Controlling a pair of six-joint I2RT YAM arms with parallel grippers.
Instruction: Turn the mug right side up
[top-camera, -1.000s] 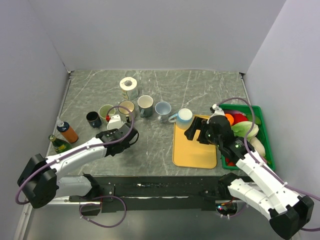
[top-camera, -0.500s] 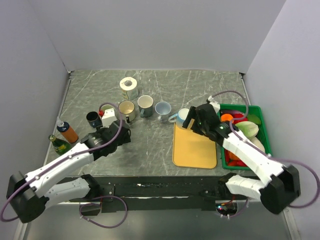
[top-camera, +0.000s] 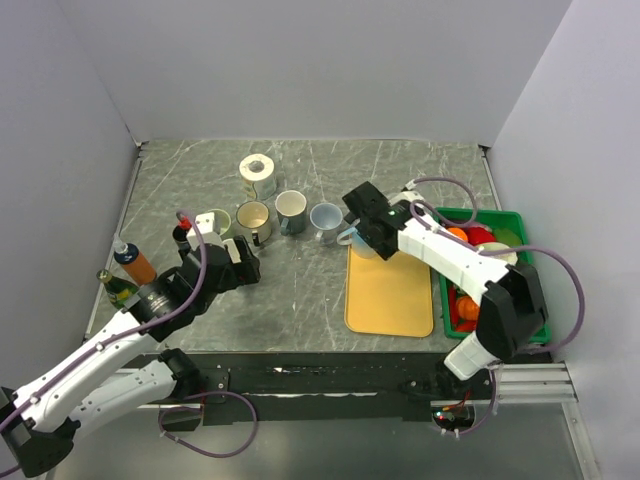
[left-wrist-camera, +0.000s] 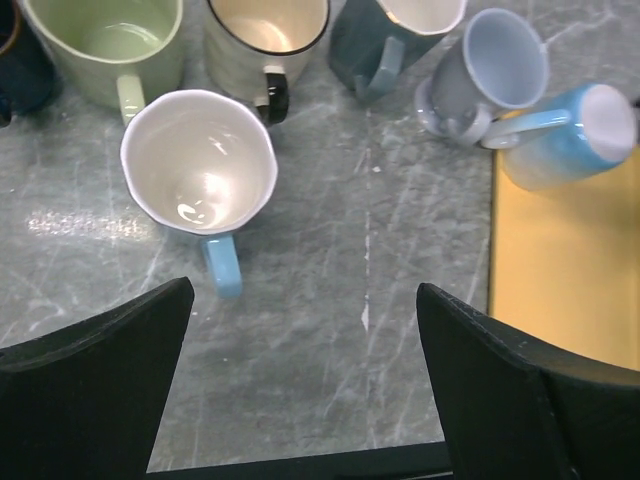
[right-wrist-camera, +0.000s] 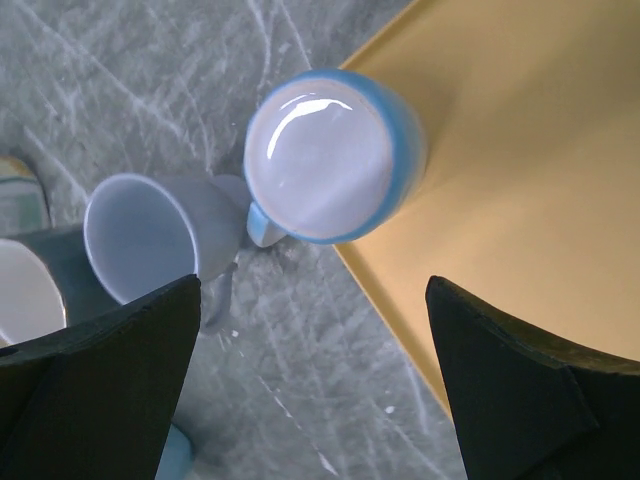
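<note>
A light blue mug (right-wrist-camera: 325, 155) stands upside down on the corner of the yellow cutting board (right-wrist-camera: 520, 180), pale base up, handle toward the grey-blue mug (right-wrist-camera: 150, 235). My right gripper (right-wrist-camera: 312, 290) hovers over it, open and empty; in the top view that gripper (top-camera: 370, 238) covers most of the mug. The same blue mug (left-wrist-camera: 570, 135) shows at the upper right of the left wrist view. A white mug with a blue handle (left-wrist-camera: 198, 165) stands upright and free on the table. My left gripper (left-wrist-camera: 303, 300) is open just near of it, holding nothing.
A row of upright mugs runs behind: green (top-camera: 213, 222), cream (top-camera: 252, 215), teal (top-camera: 290, 207). A paper roll (top-camera: 258, 168) stands farther back. Two bottles (top-camera: 133, 262) are at the left edge. A green tray of vegetables (top-camera: 522, 290) sits to the right of the board.
My left gripper opened, letting go of the white mug, and rose. My right arm swung left from the tray side to above the upside-down blue mug.
</note>
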